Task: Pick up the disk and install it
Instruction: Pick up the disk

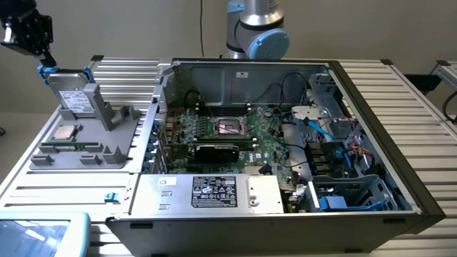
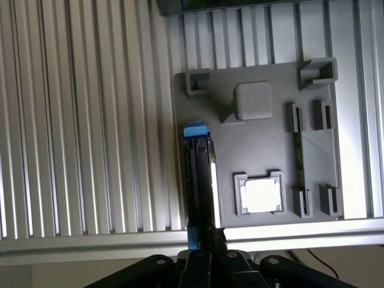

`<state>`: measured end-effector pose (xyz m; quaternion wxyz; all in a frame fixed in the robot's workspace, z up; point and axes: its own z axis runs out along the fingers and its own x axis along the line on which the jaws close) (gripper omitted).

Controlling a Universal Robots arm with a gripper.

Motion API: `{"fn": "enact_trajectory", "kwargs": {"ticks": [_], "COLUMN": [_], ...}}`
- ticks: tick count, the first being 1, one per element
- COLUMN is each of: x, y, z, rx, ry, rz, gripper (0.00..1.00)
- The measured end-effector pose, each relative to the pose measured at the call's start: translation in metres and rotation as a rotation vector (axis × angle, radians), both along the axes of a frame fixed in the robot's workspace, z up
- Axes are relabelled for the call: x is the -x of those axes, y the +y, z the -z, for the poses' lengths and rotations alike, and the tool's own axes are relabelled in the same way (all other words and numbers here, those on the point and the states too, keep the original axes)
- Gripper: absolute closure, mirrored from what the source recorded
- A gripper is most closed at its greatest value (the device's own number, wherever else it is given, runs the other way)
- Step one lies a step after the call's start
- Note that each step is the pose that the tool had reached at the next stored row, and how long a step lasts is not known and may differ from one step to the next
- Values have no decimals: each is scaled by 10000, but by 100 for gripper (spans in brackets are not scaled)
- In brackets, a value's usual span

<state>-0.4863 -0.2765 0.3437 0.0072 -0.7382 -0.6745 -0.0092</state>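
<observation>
The exterior view takes in the open computer case (image 1: 371, 107) on the slatted table (image 1: 421, 139), with its motherboard (image 1: 236, 134) and power supply (image 1: 207, 193), and the arm's base (image 1: 257, 32) behind it at 12 o'clock. At 9 o'clock of the case sits the grey fixture (image 1: 107, 147). The wrist view looks straight down on that fixture (image 2: 264, 144) and shows its pockets in plan, with the square processor chip (image 2: 261, 195) lying flat in one of them. In the exterior view that chip (image 1: 66, 132) is a small plate at 6 o'clock of the disk (image 1: 73, 96). The disk stands on end at the fixture's outer edge. Its long axis is upright, the top leaning slightly toward 11 o'clock, and its white-labelled face is turned to the exterior camera. From the wrist the disk (image 2: 201, 180) appears edge-on, a thin dark strip capped with blue at the far end. The gripper (image 1: 46, 63) hangs at 11 o'clock of the disk, fingertips down on the blue carrier's upper corner. In the wrist view the gripper (image 2: 201, 267) is clenched on the near end of the disk's top edge.
</observation>
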Motion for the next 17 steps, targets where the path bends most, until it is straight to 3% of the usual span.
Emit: {"fn": "enact_trajectory", "kwargs": {"ticks": [17], "x": [18], "y": [0], "z": [8], "rx": [0], "ry": [2], "rz": [0], "gripper": [88]}}
